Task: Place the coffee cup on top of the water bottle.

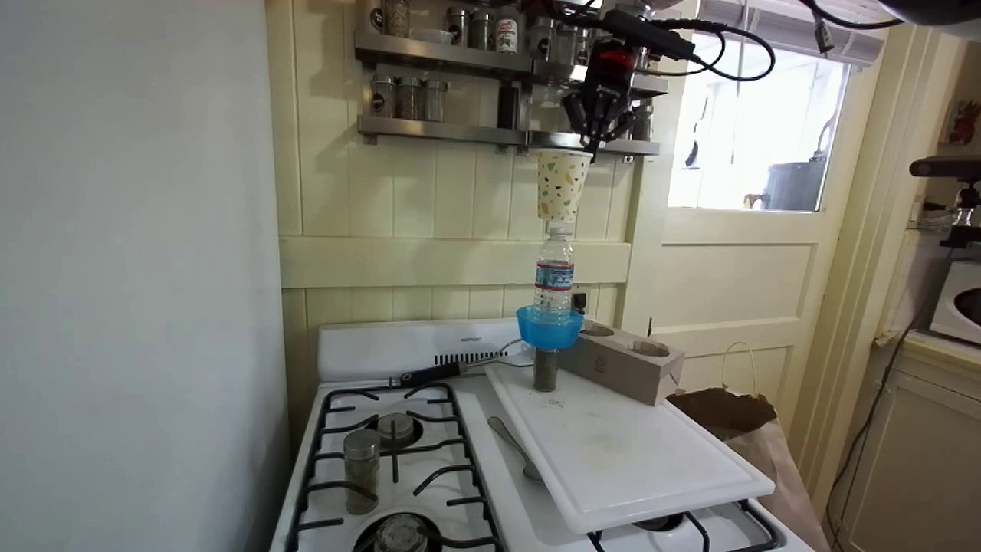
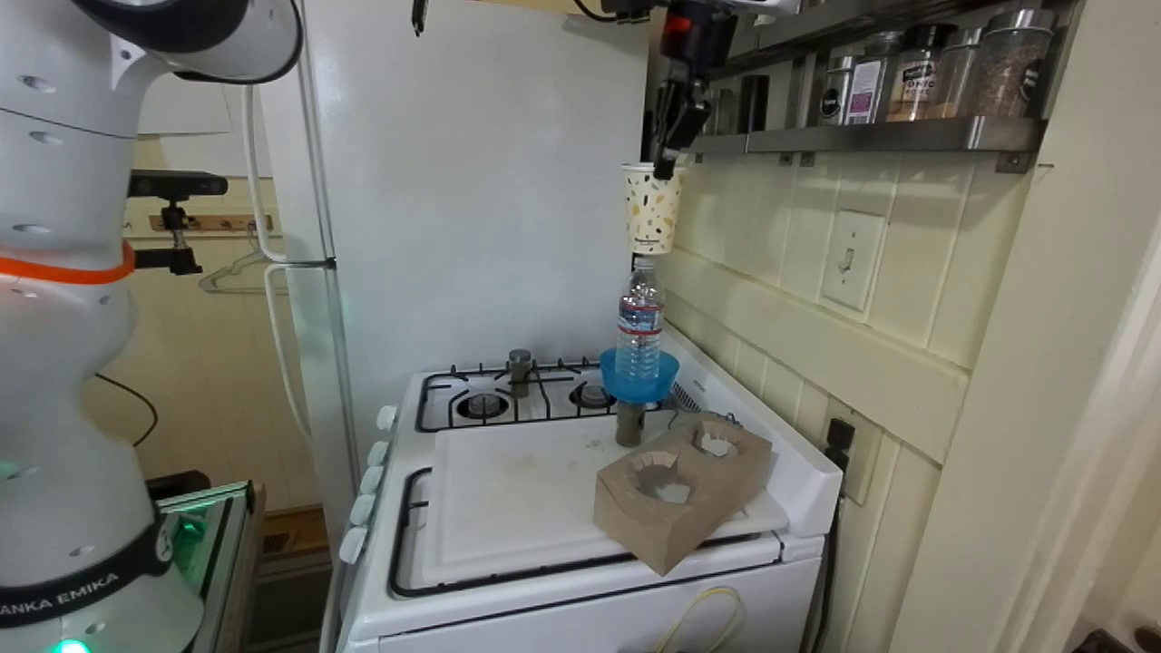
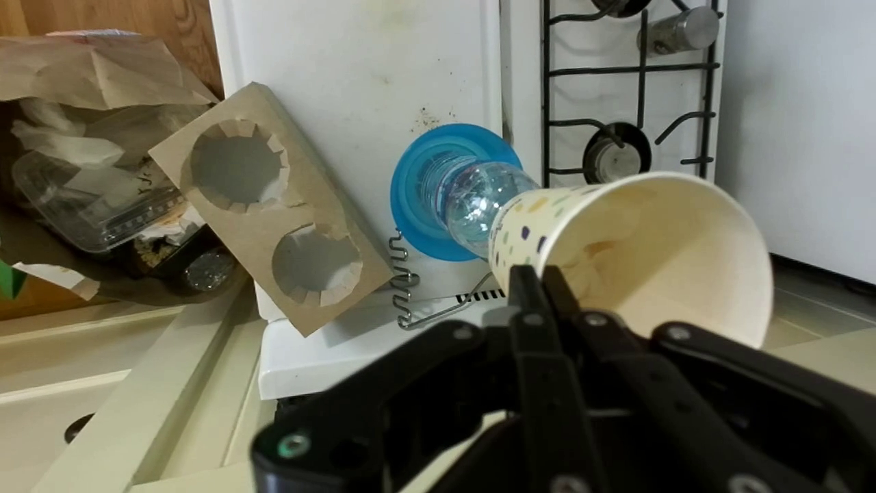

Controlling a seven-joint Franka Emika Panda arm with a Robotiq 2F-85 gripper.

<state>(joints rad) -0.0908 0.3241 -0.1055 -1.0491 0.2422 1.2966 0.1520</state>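
Observation:
The coffee cup (image 1: pixel 562 185), cream-white with coloured specks, is upright directly above the water bottle (image 1: pixel 553 276). The cup also shows in an exterior view (image 2: pixel 649 210) and the wrist view (image 3: pixel 684 267). The bottle, clear with a blue and red label, stands upright in a blue bowl; it also shows in an exterior view (image 2: pixel 640 322) and the wrist view (image 3: pixel 482 198). The cup's base is at the bottle's cap; I cannot tell whether they touch. My gripper (image 3: pixel 539 275) is shut on the cup's rim, one finger inside and one outside. It also shows in both exterior views (image 1: pixel 592 146) (image 2: pixel 667 169).
The blue bowl (image 1: pixel 550 330) rests on a small spice jar (image 1: pixel 546 370) on the white cutting board (image 1: pixel 613 452). A cardboard box with holes (image 1: pixel 621 364) lies beside it. Metal spice shelves (image 1: pixel 444 130) are on the wall near the gripper. A jar (image 1: pixel 362 471) stands on the burners.

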